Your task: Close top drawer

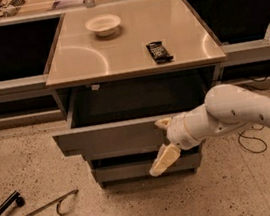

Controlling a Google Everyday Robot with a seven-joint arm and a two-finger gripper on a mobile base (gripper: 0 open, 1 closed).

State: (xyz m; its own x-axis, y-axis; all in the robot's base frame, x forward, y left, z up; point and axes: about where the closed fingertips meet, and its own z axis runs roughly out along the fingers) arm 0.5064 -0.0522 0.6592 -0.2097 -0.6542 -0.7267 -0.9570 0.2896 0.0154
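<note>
The bench (82,57) fills the middle of the view, its top well above and behind the fingers (164,160). Under it the top drawer (109,140) stands pulled far out, with its dark well open to view and its plain grey front panel right at the fingers. The white arm (246,108) reaches in from the right. The gripper (164,141) sits at the right part of the panel, fingers spread wide and grasping nothing: one tip is by the panel's upper edge, the other below its lower edge. Whether they touch the metal I cannot tell.

The drawer looks stiff and fairly light, and it should slide in under a steady push. With no handle there is nothing to grip — the flat front is the place to press, nearer its middle so it does not skew. Far beyond the fingers, a bowl (104,24) and a dark packet (159,52) lie on the bench.
</note>
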